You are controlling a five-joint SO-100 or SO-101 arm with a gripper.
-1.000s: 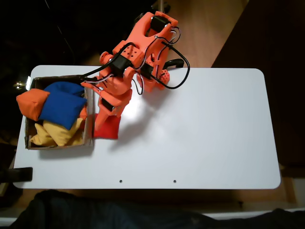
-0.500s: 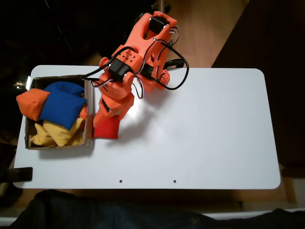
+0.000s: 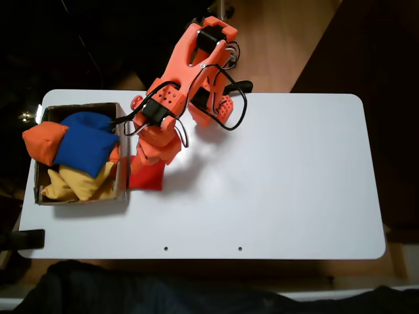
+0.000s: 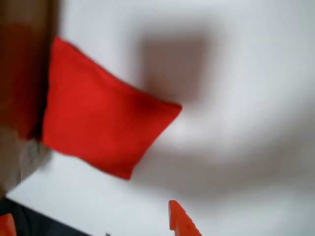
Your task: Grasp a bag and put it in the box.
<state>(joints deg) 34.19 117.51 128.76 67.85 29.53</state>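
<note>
While the orange arm [image 3: 180, 85] leans over the white desk [image 3: 281, 183], the red bag [image 3: 146, 176] lies flat on the desk, touching the outer wall of the box [image 3: 122, 180]. In the wrist view the pincer [image 4: 93, 223] hovers above the bag [image 4: 101, 125], its fingertips [image 4: 179, 219] apart and holding nothing. The box holds blue [image 3: 85, 142], orange [image 3: 44, 142] and yellow [image 3: 82, 182] beanbags.

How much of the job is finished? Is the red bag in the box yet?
Not yet. The red bag lies on the white table, right against the outside of the box, which already holds blue, orange and yellow bags. The gripper hovers over it, open, gripping nothing. Grabbing, lifting and dropping it in are all left.
</note>
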